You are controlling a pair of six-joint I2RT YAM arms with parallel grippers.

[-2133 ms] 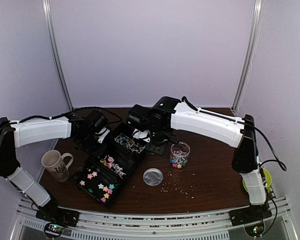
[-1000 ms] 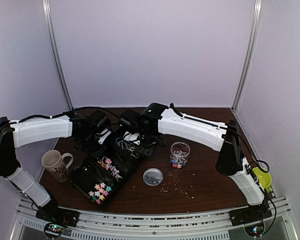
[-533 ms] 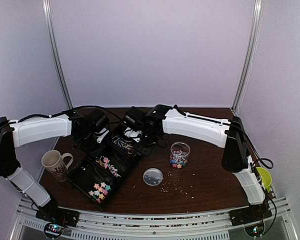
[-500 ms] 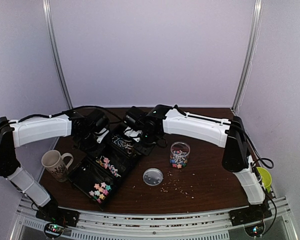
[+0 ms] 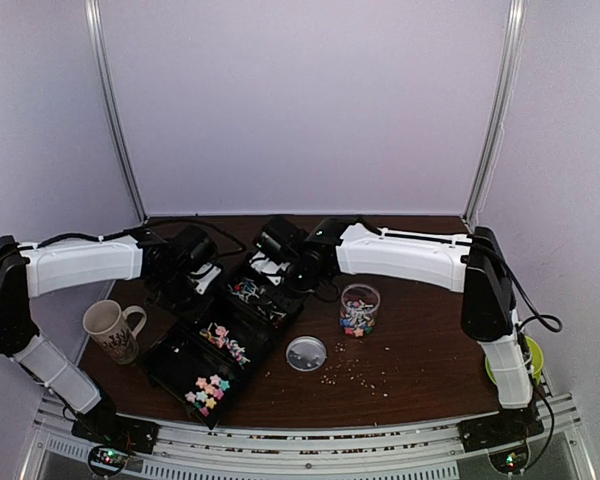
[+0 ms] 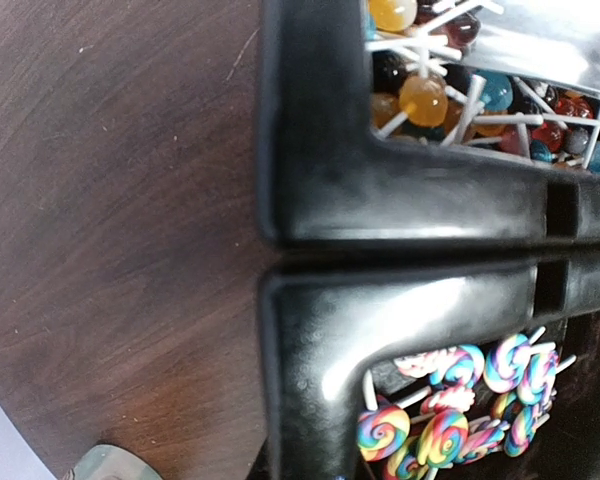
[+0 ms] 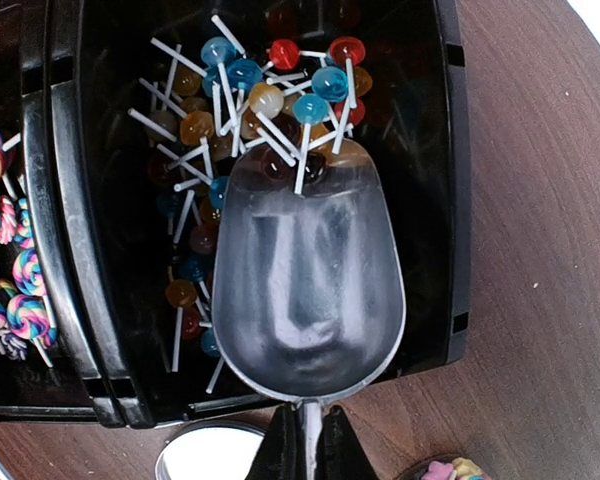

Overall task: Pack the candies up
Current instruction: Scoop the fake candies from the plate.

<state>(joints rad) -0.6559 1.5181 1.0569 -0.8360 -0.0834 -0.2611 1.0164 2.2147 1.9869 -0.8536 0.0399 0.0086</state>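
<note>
Right fingers (image 7: 283, 455) pinch the scoop (image 7: 305, 290) over candies (image 7: 242, 75) in the tray (image 7: 458, 200); left fingers (image 5: 200, 285) are nearly closed.

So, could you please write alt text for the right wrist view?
The right end effector holds a clear scoop by its handle, its tip among round lollipops in a black tray. Swirl lollipops lie in the next compartment, at left.

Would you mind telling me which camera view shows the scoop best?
The right wrist view: the scoop shows whole, handle pinched in the right gripper, mouth over the ball lollipops. The left wrist view catches only what seems its shiny edge; the top view hides it under the right arm.
</note>
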